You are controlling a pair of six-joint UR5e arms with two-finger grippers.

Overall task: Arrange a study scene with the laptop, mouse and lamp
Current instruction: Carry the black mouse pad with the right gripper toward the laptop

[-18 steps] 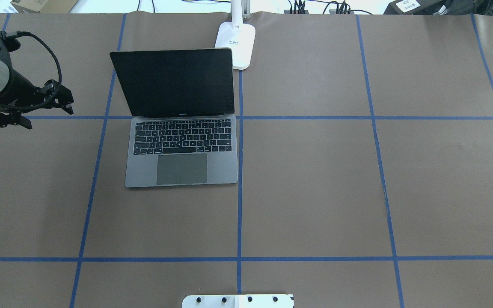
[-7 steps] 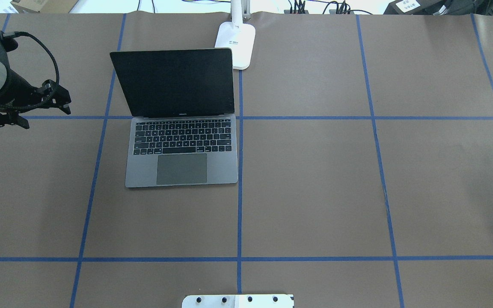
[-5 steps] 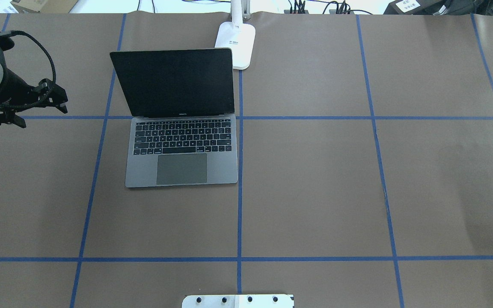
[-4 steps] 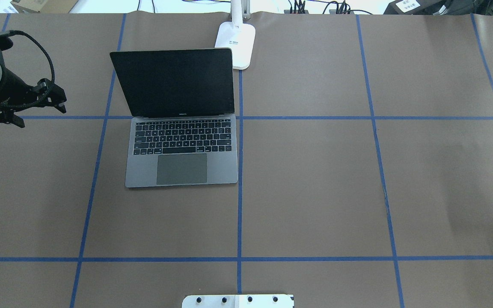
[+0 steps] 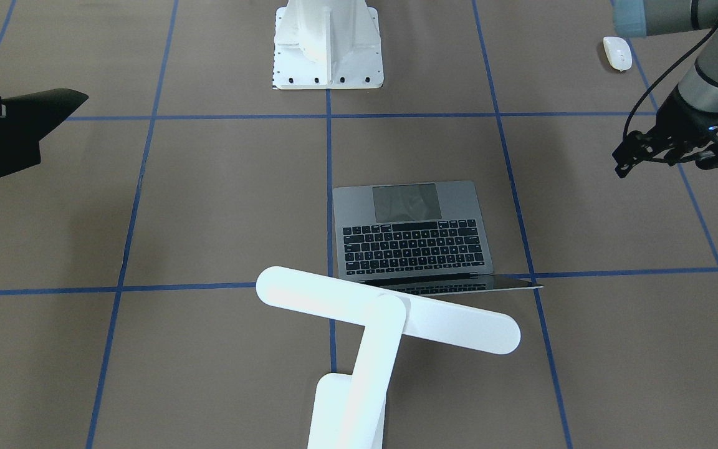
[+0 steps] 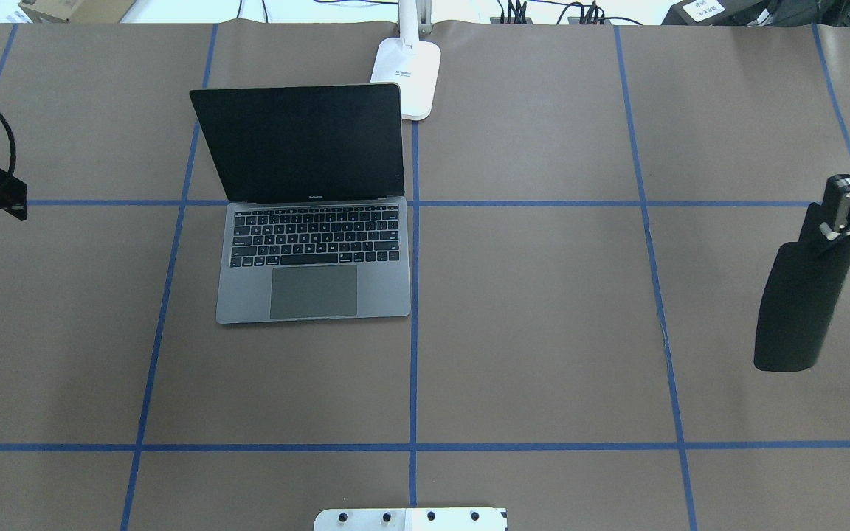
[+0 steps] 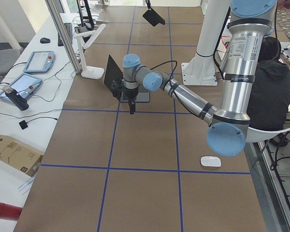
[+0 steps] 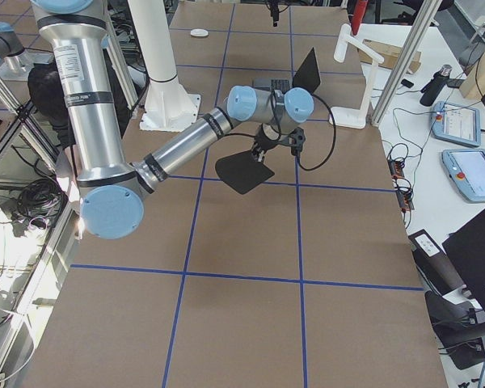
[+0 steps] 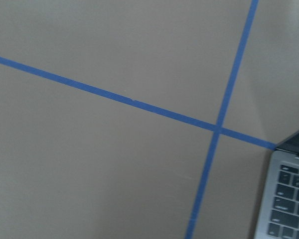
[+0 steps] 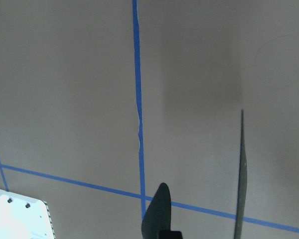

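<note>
Right claw (image 6: 842, 221) clenched on a black pad (image 6: 794, 310), laptop (image 6: 314, 258) well off at its 9 o'clock

Nearest the robot, the mouse (image 5: 617, 53) lies on the surface (image 6: 543, 332) at the robot's left, closer to the left claw (image 5: 664, 156), which is open and empty. Farther out, in the overhead view, the pad hangs from the right claw, long axis toward 7 o'clock; it probably belongs beside the open laptop. The lamp (image 6: 406, 74) stands just behind the screen.
</note>
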